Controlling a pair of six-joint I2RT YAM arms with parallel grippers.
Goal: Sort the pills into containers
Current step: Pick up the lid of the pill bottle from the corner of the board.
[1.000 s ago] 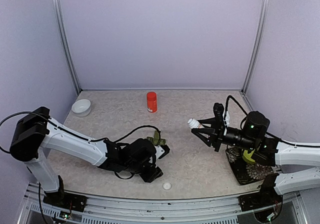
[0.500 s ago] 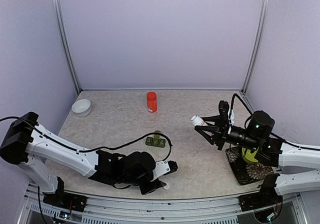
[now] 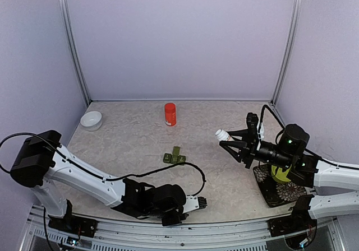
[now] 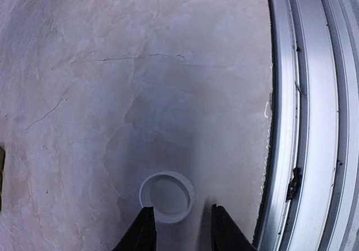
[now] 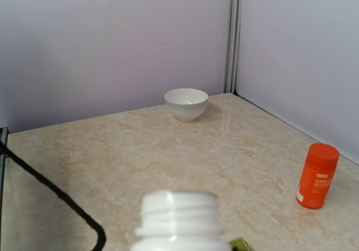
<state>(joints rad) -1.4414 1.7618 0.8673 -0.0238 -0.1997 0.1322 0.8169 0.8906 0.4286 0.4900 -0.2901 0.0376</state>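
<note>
Leaving the pill box (image 3: 174,158), the left fingers (image 4: 143,231), still apart, are closing around the cap (image 4: 166,196) at bottom centre. The right fingers (image 3: 230,145) are gripping the open bottle (image 3: 222,134). Pouring is waiting.

A white bowl (image 3: 91,120) sits in the far left corner of the marbled beige tabletop (image 3: 134,144), well apart from a red-orange bottle (image 3: 170,114) with a matching cap and a white label that stands upright near the middle of the back wall. At the right edge a lime-green bowl (image 3: 279,175) rests on a dark mat (image 3: 275,192) with a pale floral pattern. A small round white cap (image 4: 166,196) lies hollow side up near the aluminium rail (image 4: 314,122) at the table's front edge.
</note>
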